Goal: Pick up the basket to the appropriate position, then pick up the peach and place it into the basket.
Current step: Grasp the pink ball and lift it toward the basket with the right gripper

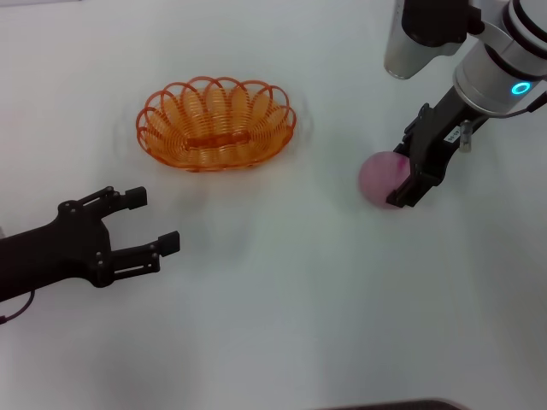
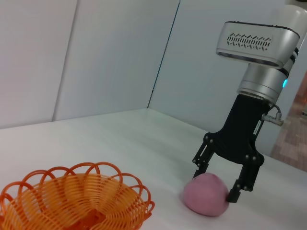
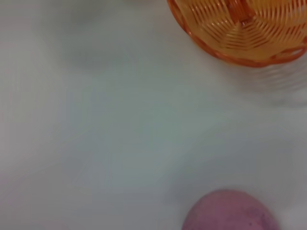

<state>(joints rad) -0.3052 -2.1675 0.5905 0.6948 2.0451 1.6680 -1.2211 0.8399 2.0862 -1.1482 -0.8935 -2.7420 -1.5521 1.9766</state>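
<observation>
The orange wire basket (image 1: 162, 145) sits upright and empty on the white table, at the back left of centre. It also shows in the left wrist view (image 2: 72, 201) and the right wrist view (image 3: 225, 43). The pale pink peach (image 1: 376, 178) lies on the table to the right of the basket. My right gripper (image 1: 398, 177) is lowered over the peach with one finger on each side, open, and the peach rests on the table (image 2: 206, 194). The peach also shows in the right wrist view (image 3: 230, 213). My left gripper (image 1: 154, 220) is open and empty at the front left, in front of the basket.
The white table (image 1: 273, 325) has nothing else on it. A white wall (image 2: 96, 57) stands behind the table in the left wrist view. A stretch of bare table separates the basket and the peach.
</observation>
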